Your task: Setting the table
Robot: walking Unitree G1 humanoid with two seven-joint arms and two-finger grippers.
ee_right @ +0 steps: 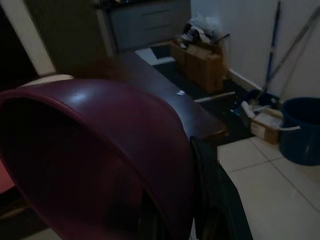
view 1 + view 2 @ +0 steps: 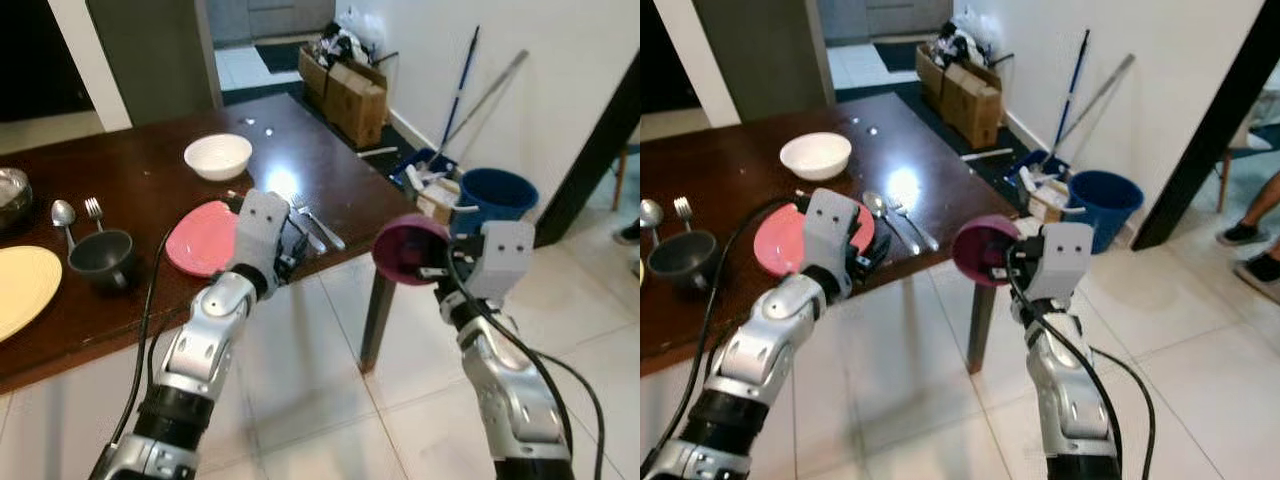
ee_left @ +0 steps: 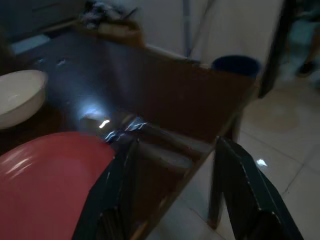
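Glossy dark brown wooden table (image 2: pixel 330 160) on pale floor tiles (image 2: pixel 330 400), white wall (image 2: pixel 560 60), round blue plastic bucket (image 2: pixel 498 197) alongside.

The scene is viewed from head height by both eye views, angled forward and down over the dark table (image 2: pixel 140 170), its corner toward one o'clock. The pink plate (image 3: pixel 45 185) is seen close up in the left wrist view. The maroon bowl (image 1: pixel 95 155) is seen very near in the right wrist view, the blue bucket (image 1: pixel 300 130) at two o'clock.
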